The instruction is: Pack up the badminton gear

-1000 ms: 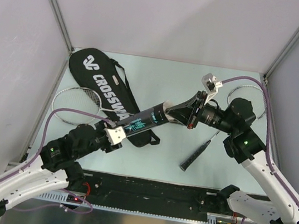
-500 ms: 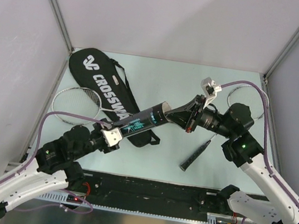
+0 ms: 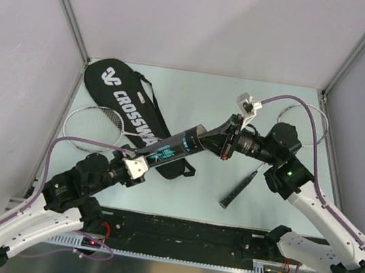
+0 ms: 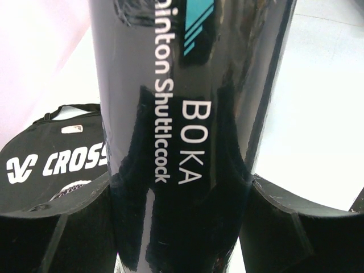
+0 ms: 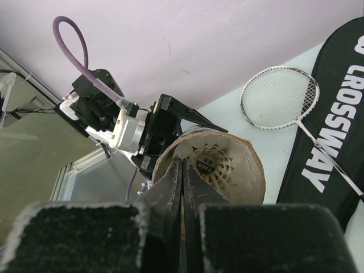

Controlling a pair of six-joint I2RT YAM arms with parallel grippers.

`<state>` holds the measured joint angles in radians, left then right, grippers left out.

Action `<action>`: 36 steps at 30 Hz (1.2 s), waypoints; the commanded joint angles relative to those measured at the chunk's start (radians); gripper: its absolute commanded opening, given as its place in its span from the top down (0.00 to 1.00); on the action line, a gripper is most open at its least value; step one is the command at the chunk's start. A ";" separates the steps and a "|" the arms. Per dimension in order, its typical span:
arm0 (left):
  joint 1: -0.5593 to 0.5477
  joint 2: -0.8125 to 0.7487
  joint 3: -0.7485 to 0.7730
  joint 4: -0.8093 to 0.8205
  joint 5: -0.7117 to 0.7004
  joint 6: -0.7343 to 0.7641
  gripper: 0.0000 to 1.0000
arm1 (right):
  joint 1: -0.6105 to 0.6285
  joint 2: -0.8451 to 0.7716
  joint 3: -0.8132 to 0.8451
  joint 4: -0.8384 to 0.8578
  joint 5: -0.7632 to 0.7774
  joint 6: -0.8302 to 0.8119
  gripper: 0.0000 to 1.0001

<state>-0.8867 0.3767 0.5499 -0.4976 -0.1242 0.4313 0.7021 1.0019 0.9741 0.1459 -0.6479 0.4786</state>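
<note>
**Inspector:** Left gripper?

**Assistant:** Clamped across the tube, at the end away from its mouth.

**Inspector:** Right gripper?

**Assistant:** Pinched narrow at the tube's open mouth, in line with its long axis. A shuttlecock sits just inside. Right arm is nearer, so I judge any push runs along the tube.

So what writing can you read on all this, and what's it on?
"CROSSWAY": on the bag.
"BOKA": on the tube.
"inton Shuttlecock": also on the tube, first letters cut off.
Label on the shuttlecock inside the tube: too small to read.
</note>
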 commanded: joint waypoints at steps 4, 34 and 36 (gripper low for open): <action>-0.004 -0.013 0.022 0.183 0.047 0.013 0.51 | 0.029 0.036 -0.014 -0.019 -0.030 0.007 1.00; -0.003 -0.019 0.021 0.183 0.027 -0.009 0.51 | 0.016 0.011 -0.011 -0.080 -0.027 0.020 0.75; -0.004 -0.021 0.015 0.183 0.019 -0.011 0.52 | 0.011 -0.026 -0.011 -0.087 0.004 0.023 0.68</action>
<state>-0.8860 0.3767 0.5491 -0.5278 -0.1093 0.4461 0.7090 1.0348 0.9730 0.1200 -0.6662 0.4889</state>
